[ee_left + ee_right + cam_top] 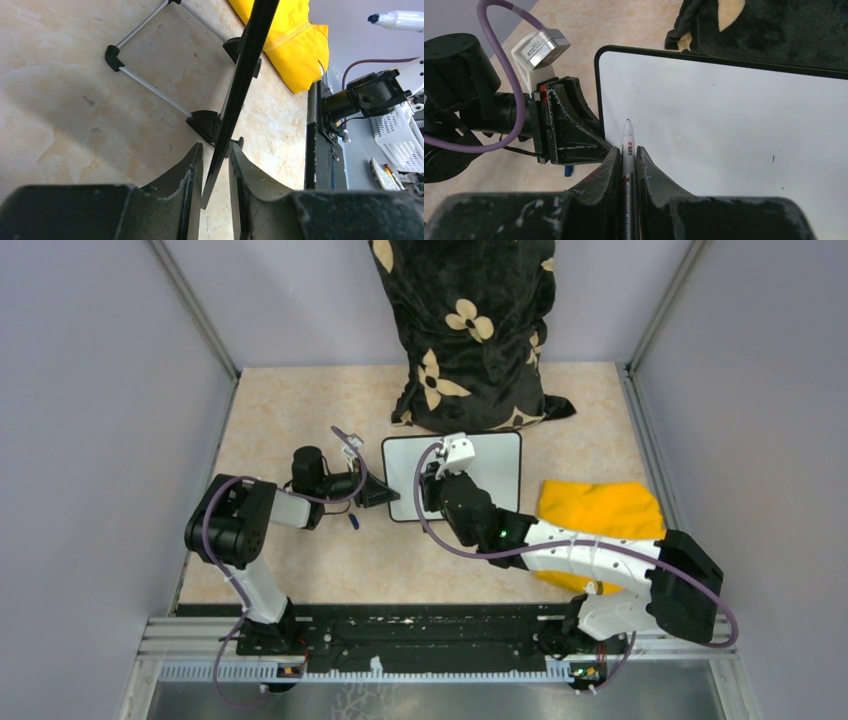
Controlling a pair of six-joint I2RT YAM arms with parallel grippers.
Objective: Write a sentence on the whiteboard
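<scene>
The whiteboard [490,475] lies near the table's middle, its white face [724,130] blank apart from a tiny dark speck; no sentence shows on it. My right gripper [626,149] is shut on a white marker [628,142], whose tip rests at the board's left part. In the top view the right gripper [437,485] hangs over the board's left side. My left gripper [216,146] straddles the board's black edge [245,65] with a gap beside the frame, so its jaws stand open. From above, the left gripper [385,495] is at the board's lower left corner.
A yellow cloth [600,510] lies right of the board, partly under the right arm. A black floral bag [465,330] stands just behind the board. A small blue cap [353,521] lies on the table under the left wrist. The board's wire stand [150,87] shows beneath it.
</scene>
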